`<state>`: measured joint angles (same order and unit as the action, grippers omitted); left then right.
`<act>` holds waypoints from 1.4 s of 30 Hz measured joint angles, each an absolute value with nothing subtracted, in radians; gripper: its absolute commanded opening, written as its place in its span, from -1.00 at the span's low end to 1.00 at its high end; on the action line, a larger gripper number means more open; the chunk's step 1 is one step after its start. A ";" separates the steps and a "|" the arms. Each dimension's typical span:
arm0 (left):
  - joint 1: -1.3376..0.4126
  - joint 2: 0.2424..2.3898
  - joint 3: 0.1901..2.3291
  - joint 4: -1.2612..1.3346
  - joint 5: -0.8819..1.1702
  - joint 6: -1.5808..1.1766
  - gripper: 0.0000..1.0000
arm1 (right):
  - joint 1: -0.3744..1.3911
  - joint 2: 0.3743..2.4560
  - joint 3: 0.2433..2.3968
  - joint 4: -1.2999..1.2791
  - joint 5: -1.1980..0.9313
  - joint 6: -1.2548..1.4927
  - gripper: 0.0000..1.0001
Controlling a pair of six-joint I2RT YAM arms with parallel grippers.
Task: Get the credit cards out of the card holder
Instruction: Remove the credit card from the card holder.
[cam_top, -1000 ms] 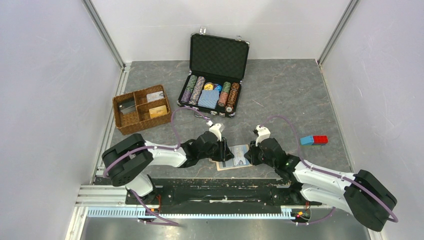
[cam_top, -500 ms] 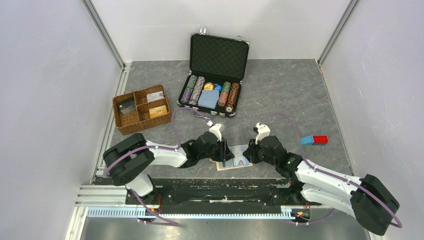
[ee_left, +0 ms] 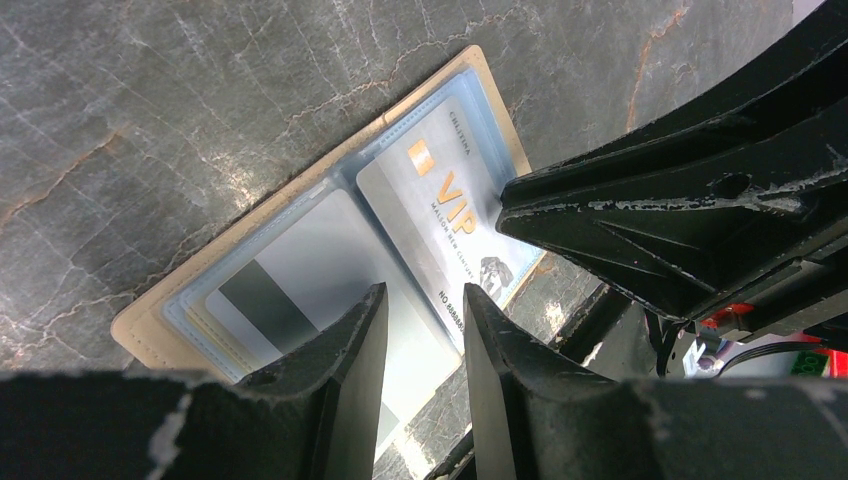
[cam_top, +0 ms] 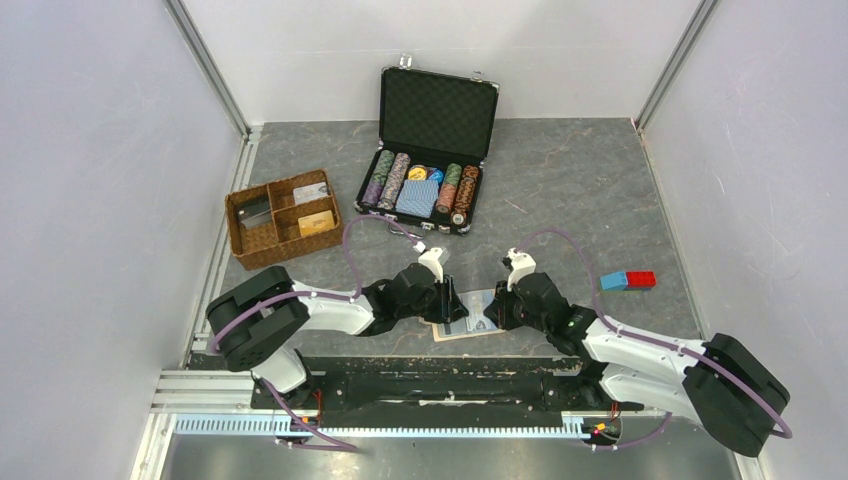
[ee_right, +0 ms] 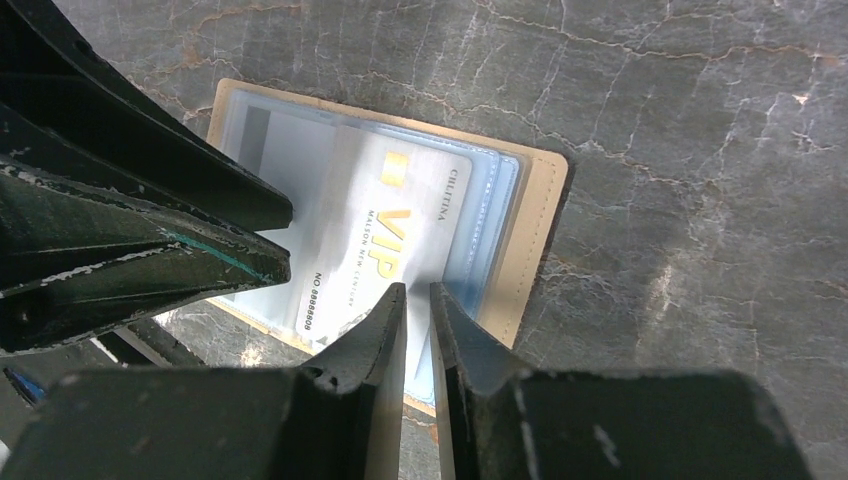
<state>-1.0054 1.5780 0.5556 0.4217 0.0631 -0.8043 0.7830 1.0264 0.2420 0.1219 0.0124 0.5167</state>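
Even, diffuse white light fills the top view. The pale walls [cam_top: 90, 200] are bright without hot spots, and the arms throw only soft, faint shadows on the grey table [cam_top: 560, 190]. That view is sharp, though straight edges lean outward toward the corners. In the 2 wrist views the veined surface is crisp, while the black fingers [ee_left: 340, 400] close to the lens are soft and underexposed. The clear sleeves over the credit cards [ee_right: 390, 230] carry a milky sheen. The table darkens beside the card holder [ee_right: 540, 230] where the arms block the light.
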 measured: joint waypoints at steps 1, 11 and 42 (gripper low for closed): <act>-1.005 1.579 0.556 0.422 0.063 -0.804 -0.20 | 0.783 1.027 0.238 0.128 0.012 0.521 -0.67; -1.005 1.597 0.556 0.448 0.076 -0.816 -0.20 | 0.782 1.036 0.201 0.208 -0.005 0.554 -0.69; -0.994 1.644 0.516 0.609 0.135 -0.945 -0.95 | 0.773 1.034 0.182 0.232 -0.015 0.568 -0.68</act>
